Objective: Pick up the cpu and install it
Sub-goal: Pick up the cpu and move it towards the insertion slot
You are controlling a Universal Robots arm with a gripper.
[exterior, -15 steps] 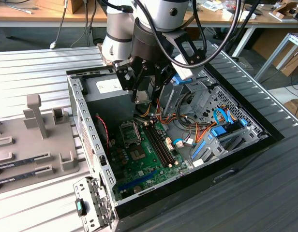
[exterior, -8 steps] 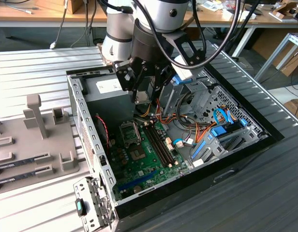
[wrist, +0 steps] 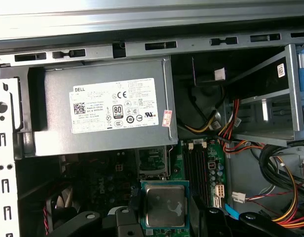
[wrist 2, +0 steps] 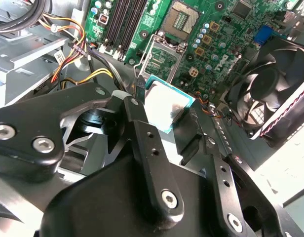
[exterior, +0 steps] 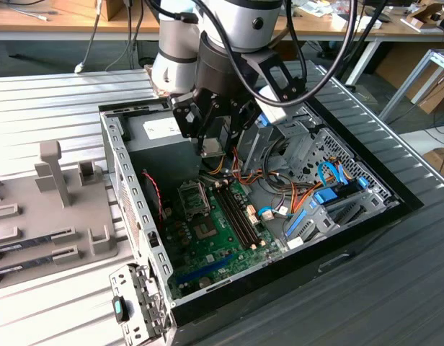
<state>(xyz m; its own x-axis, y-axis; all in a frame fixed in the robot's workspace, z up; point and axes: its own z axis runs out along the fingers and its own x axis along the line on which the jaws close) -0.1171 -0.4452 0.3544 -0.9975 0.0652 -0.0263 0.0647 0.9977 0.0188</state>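
The cpu [exterior: 212,149], a small square chip with a silvery top and a green edge, hangs over the open computer case. My gripper [exterior: 211,141] is shut on it, one black finger on each side. In the second wrist view the cpu [wrist 2: 162,101] sits between the fingers [wrist 2: 140,106] of the gripper [wrist 2: 166,109], above the green motherboard [wrist 2: 226,34]. Its socket [wrist 2: 182,19] lies open a little further along the board. The first wrist view shows the cpu [wrist: 164,202] held flat in the gripper [wrist: 165,211]. In the exterior view the socket [exterior: 193,196] is below and in front of the chip.
A grey power-supply box [exterior: 161,137] [wrist: 102,106] stands at the case's back, close to the gripper. Memory slots [exterior: 236,209] run beside the socket. A black fan [wrist 2: 265,89], bundled cables [exterior: 280,180] and a drive cage [exterior: 337,194] crowd the case. A grey fixture tray [exterior: 49,209] lies on the exterior view's left.
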